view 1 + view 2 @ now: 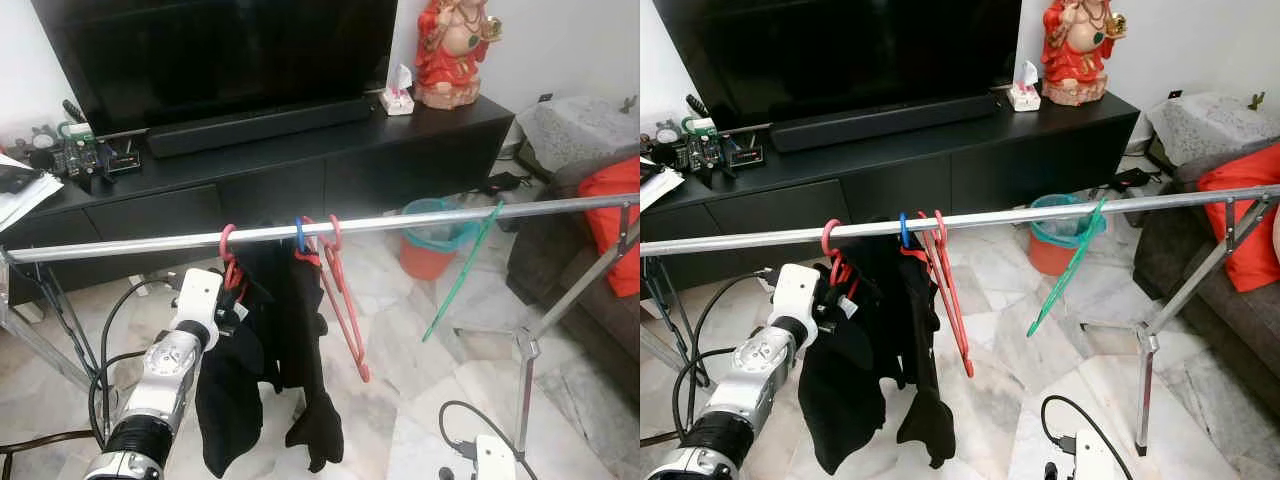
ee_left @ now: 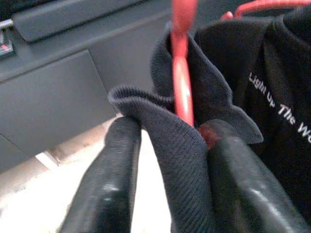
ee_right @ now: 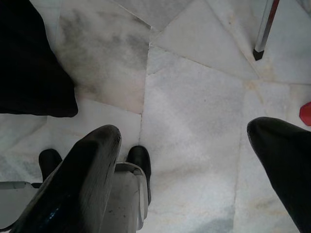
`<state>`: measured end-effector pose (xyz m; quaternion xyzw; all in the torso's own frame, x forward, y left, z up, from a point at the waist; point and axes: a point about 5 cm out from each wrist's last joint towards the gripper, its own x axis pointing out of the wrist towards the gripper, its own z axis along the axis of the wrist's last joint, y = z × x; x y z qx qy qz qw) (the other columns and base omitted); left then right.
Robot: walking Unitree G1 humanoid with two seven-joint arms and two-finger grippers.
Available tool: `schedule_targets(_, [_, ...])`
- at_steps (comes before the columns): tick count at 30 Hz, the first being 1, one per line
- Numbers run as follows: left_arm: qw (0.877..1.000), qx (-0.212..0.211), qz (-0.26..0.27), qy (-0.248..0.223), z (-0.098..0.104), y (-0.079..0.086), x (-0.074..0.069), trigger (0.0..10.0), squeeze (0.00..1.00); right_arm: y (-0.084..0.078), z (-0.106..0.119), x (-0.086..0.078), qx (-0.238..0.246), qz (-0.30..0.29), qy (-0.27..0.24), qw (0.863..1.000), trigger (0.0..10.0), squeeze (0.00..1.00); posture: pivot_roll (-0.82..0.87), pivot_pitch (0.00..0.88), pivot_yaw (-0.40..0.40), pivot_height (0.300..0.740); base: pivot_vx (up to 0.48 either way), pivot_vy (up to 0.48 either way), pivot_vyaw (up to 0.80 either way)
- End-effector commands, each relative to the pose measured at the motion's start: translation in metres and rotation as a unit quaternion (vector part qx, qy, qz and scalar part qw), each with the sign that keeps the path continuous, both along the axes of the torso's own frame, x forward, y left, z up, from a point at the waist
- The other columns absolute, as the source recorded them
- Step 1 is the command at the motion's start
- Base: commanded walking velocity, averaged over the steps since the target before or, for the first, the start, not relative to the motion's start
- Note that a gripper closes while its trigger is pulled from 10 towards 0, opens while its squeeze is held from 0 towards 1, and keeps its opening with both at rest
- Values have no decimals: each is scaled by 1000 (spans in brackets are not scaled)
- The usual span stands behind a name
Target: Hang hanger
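1. A silver rail (image 1: pixel 400 222) ran across the room in front of a black TV cabinet (image 1: pixel 300 170), its right end a little higher than its left.
2. A red hanger (image 1: pixel 228 262) carrying a black shirt (image 1: pixel 228 400) hung with its hook over the rail, left of the middle. The hook pointed up and the shirt dropped straight down toward the marble floor (image 1: pixel 420 400).
3. The left gripper (image 2: pixel 167 145) was up at the hanger's neck, just under the rail. Its two fingers (image 2: pixel 109 184) were apart, with the shirt's ribbed collar and the red neck between them.
4. Just right of it hung a blue-hooked hanger (image 1: pixel 299 238) with another dark garment (image 1: pixel 305 360), then a bare red hanger (image 1: pixel 342 300) tilted down to the right.
5. A green hanger (image 1: pixel 462 272) hung well apart to the right, slanting down to the left.
6. The right gripper (image 3: pixel 184 160) hung low over the floor, fingers wide apart and holding nothing.
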<state>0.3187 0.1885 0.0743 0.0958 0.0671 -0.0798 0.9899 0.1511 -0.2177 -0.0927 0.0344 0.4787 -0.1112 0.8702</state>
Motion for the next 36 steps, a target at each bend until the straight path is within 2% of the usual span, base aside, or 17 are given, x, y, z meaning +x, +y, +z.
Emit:
schedule_targets(1, [1000, -1, 5, -16, 9, 6, 0, 10000, 1000, -1, 0, -1, -4, 2, 0, 1000, 10000, 0, 29, 0, 3, 728, 0, 0, 0])
schedule_targets(8, [999, 5, 5, -35, 23, 16, -9, 10000, 1000, -2, 0, -2, -6, 7, 3, 1000, 10000, 0, 36, 0, -1, 728, 0, 0, 0])
schedule_targets(14, [999, 3, -2, -46, 35, 23, -25, 10000, 1000, -2, 0, -3, -6, 8, 2, 1000, 10000, 0, 46, 0, -7, 728, 0, 0, 0])
schedule_targets(18, [998, -2, -41, -47, 41, 28, -47, 10000, 1000, -3, -1, -4, -8, 10, 4, 1000, 10000, 0, 56, 0, -12, 728, 0, 0, 0])
schedule_targets(19, [998, -4, -42, -49, 39, 30, -50, 10000, 871, -3, -1, -4, -8, 13, 6, 1000, 10000, 0, 56, 0, -12, 728, 0, 0, 0])
schedule_targets(20, [998, -6, -43, -51, 38, 32, -55, 10000, 78, -3, -1, -4, -10, 19, 9, 1000, 10000, 0, 56, 0, -12, 728, 0, 0, 0])
schedule_targets(21, [998, -6, -43, -51, 38, 32, -55, 10000, 78, -3, -1, -4, -10, 19, 9, 1000, 10000, 0, 56, 0, -12, 728, 0, 0, 0])
schedule_targets(22, [998, -23, -26, -47, 32, 37, -62, 10000, 0, -3, -1, -3, -8, 20, 8, 1000, 10000, 0, 56, 0, -12, 728, 0, 0, 0])
schedule_targets(23, [999, -27, -4, -34, 23, 43, -72, 10000, 0, -3, -1, -4, -8, 18, 7, 1000, 10000, 0, 56, 0, -12, 728, 0, 0, 0])
schedule_targets(24, [999, -27, -4, -34, 23, 43, -72, 10000, 0, -3, -1, -4, -8, 18, 7, 1000, 10000, 0, 56, 0, -12, 728, 0, 0, 0])
schedule_targets(26, [999, -24, 40, -16, 5, 54, -88, 10000, 0, -3, -1, -4, -8, 17, 7, 1000, 10000, 0, 62, 0, -18, 728, 0, 0, 0])
schedule_targets(28, [998, -23, 49, -10, 1, 57, -90, 10000, 0, -3, -1, -4, -8, 17, 7, 1000, 10000, 0, 62, 0, -18, 728, 0, 0, 0])
schedule_targets(29, [997, -8, 75, 6, -10, 63, -96, 10000, 0, -4, -1, -4, -9, 17, 7, 1000, 10000, 0, 66, 0, -20, 728, 0, 0, 0])
schedule_targets(30, [994, -5, 107, 18, -21, 71, -100, 10000, 0, -3, -1, -4, -9, 19, 8, 1000, 10000, 0, 66, 0, -20, 728, 0, 0, 0])
schedule_targets(31, [994, -5, 107, 18, -21, 71, -100, 10000, 0, -3, -1, -4, -9, 19, 8, 1000, 10000, 0, 66, 0, -20, 728, 0, 0, 0])
schedule_targets(33, [988, 0, 150, 41, -37, 79, -107, 10000, 0, -3, -1, -4, -8, 19, 7, 1000, 10000, 0, 65, 0, -19, 728, 0, 0, 0])
schedule_targets(36, [976, -44, 187, 98, -69, 77, -117, 10000, 0, -3, -1, -4, -9, 18, 7, 1000, 10000, 0, 58, 0, -15, 728, 0, 0, 0])
